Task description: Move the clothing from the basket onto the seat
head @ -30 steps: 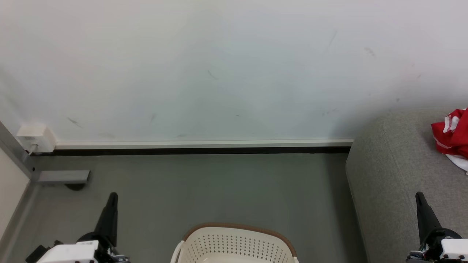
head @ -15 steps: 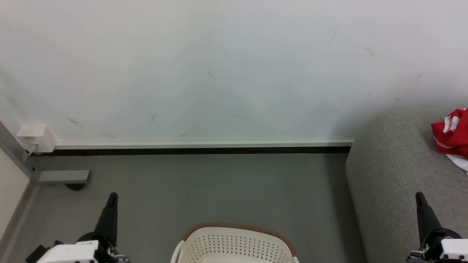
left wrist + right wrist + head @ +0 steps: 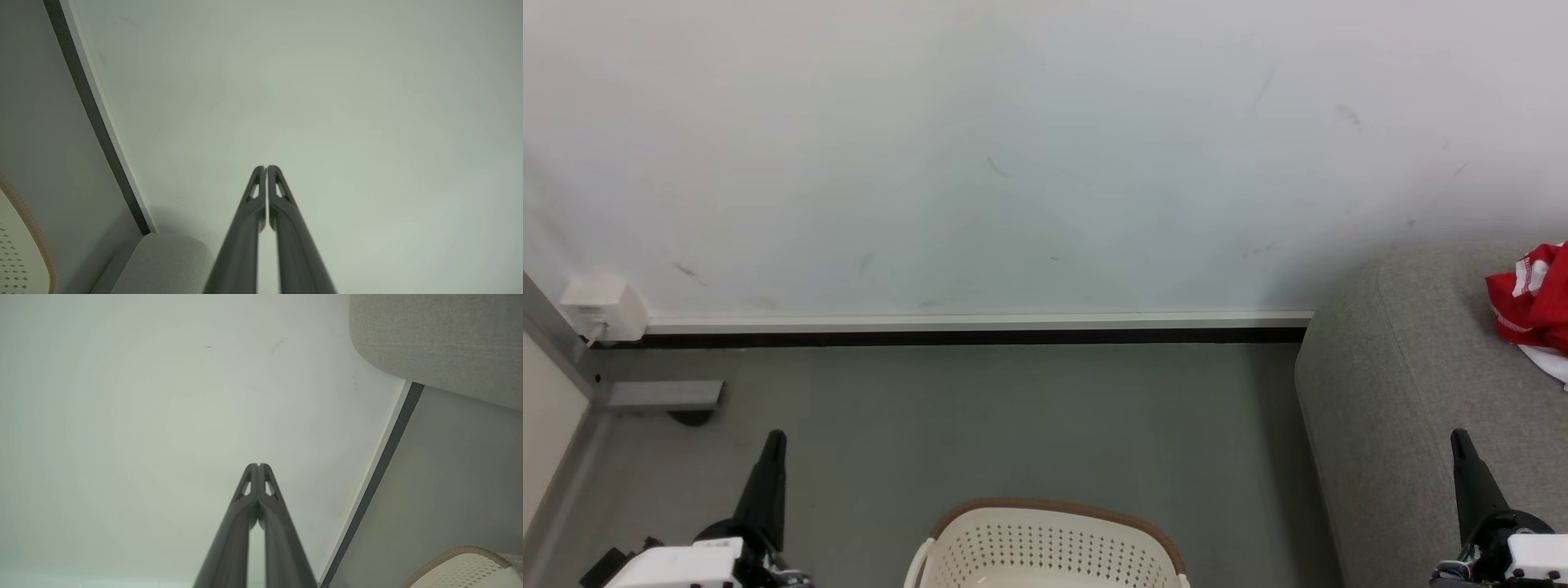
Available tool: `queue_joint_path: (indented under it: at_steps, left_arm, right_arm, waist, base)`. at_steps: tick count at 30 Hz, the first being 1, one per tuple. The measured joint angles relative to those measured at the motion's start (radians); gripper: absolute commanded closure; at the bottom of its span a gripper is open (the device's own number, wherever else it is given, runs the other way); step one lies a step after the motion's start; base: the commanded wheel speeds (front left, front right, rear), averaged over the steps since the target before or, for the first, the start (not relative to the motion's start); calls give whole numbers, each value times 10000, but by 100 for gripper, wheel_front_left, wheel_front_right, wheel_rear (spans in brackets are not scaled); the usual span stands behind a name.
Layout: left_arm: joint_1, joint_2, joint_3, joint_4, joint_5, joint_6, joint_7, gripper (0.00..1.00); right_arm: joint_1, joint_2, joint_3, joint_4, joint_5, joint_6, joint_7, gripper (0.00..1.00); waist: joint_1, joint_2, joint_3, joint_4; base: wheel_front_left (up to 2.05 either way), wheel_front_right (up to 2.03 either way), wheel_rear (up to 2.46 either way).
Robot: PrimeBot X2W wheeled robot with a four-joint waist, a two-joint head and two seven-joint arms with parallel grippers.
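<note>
Red-and-white clothing (image 3: 1531, 298) already lies on the grey seat (image 3: 1405, 384) near its wall-side edge, whereas the laundry basket (image 3: 1045, 543) on the floor (image 3: 1013, 416) hides its contents, so what remains is unclear; the left fingers (image 3: 774, 445) and right fingers (image 3: 1459, 445) are pressed together and empty, and only the seat's rounded corner seems to stand between basket and seat top.

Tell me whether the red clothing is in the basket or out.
Out: the red clothing lies bunched on the grey seat, apart from the basket. Whether more lies inside the basket, cannot tell.
</note>
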Motion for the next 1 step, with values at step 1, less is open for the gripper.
queue_joint_path:
  at_steps: [1]
  left_arm:
    - [0,0,-2,0,0,0,0,100]
  right_arm:
    - [0,0,0,0,0,0,0,100]
  waist:
    - [0,0,0,0]
  base:
    - [0,0,0]
